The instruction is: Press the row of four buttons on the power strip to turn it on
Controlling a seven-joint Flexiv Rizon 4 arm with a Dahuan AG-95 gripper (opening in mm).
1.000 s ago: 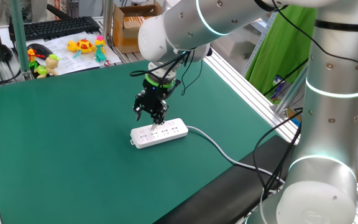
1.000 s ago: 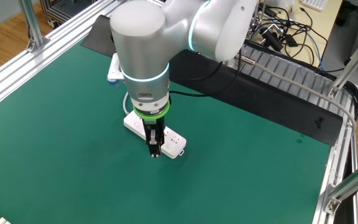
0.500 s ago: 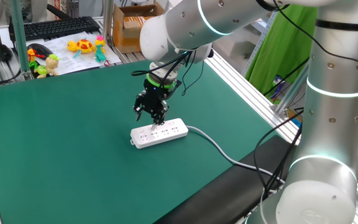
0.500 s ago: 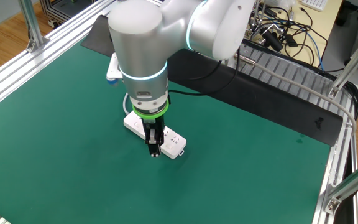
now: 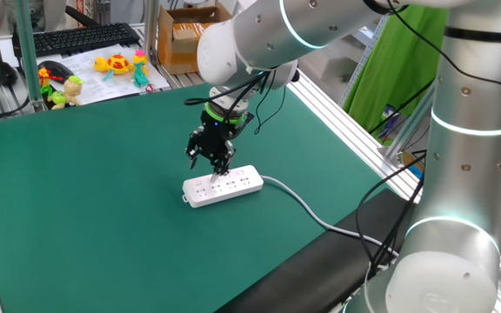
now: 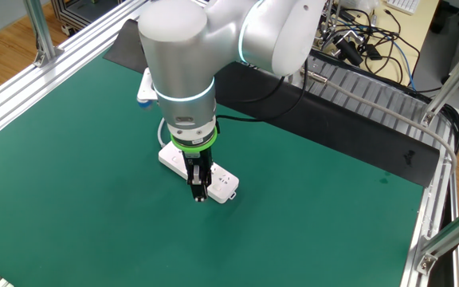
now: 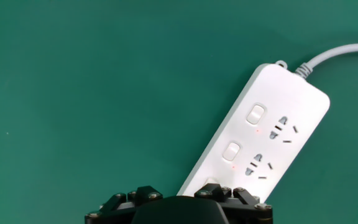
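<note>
The white power strip (image 5: pixel 224 184) (image 6: pixel 223 183) (image 7: pixel 272 134) lies on the green mat, its whitish-grey cable (image 5: pixel 307 211) running off to the right. In the hand view two of the four buttons (image 7: pixel 255 115) (image 7: pixel 232 151) show in full, each with a small red light beside it. A third button (image 7: pixel 210 185) peeks out at the hand's edge, and any others are hidden under the hand. My gripper (image 5: pixel 210 163) (image 6: pixel 199 194) (image 7: pixel 180 200) points down over the strip's button side. Its fingers stand apart, one over the strip and one over the mat, with nothing between them.
Toys (image 5: pixel 120 63), papers and a keyboard (image 5: pixel 76 37) lie beyond the mat's far edge, beside a cardboard box (image 5: pixel 181 35). An aluminium frame rail (image 5: pixel 355 130) borders the mat on the right. A white block (image 6: pixel 145 86) is mounted on the arm.
The arm has shifted very slightly. The gripper stays over the middle of the power strip's button side.
</note>
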